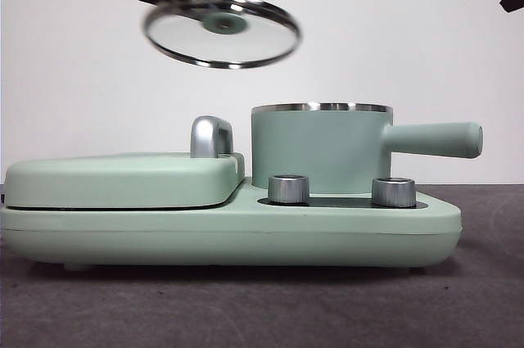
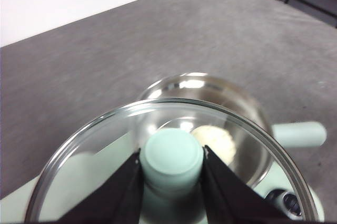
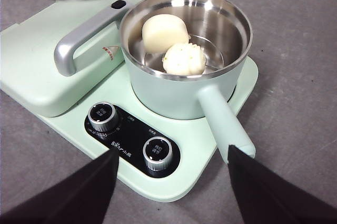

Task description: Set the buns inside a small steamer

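Grey, felt-like table covering and a plain white wall frame the scene. Both buns already lie inside the small steamer [image 3: 185,50]: the smooth bun [image 3: 164,32] rests toward the far wall of the steel interior, and the pleated bun [image 3: 184,58], with small green specks, sits touching it on the side nearer the straight handle [image 3: 225,124]. By that measure the placing itself looks done; what seems left is setting the glass lid [image 1: 221,30] back on the open pot.

That lid hangs tilted in the air above the grill plate [image 1: 123,178] and up to one side of the steamer's rim, well clear of it. The left gripper [image 2: 172,168] has it, jaws closed on the mint-green knob [image 2: 172,156]. The right gripper [image 3: 171,182] waits with its jaws spread wide and empty, high above the table, out past the handle end of the base.

On the black control panel [image 3: 131,139] sit two steel dials [image 3: 102,116], with small white print beside them, possibly a brand mark, too small to read. A small label [image 3: 110,52] by the chrome handle [image 3: 79,42] is likewise illegible.
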Controlling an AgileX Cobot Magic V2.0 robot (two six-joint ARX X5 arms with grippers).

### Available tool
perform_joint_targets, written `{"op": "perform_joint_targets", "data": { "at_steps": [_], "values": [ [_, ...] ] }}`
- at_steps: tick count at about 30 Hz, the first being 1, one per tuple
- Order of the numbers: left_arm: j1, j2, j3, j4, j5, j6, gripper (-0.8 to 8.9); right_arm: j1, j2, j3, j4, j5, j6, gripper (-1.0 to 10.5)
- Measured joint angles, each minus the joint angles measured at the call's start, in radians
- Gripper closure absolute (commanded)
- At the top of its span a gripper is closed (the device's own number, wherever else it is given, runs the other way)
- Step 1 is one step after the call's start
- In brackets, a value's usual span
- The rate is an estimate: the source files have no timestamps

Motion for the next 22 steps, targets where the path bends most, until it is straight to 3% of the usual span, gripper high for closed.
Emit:
{"op": "perform_joint_targets", "data": {
  "at_steps": [12,22],
  "values": [
    [-0.076,0.205,0.0,0.308,0.001,0.026,7.98,0.0,0.0,0.0,-0.005,0.0,0.002,6.3],
    [-0.079,0.292,0.0,0.431,0.0,0.07,7.98,0.0,0.0,0.0,-0.005,0.0,0.002,6.3]
  ]
}}
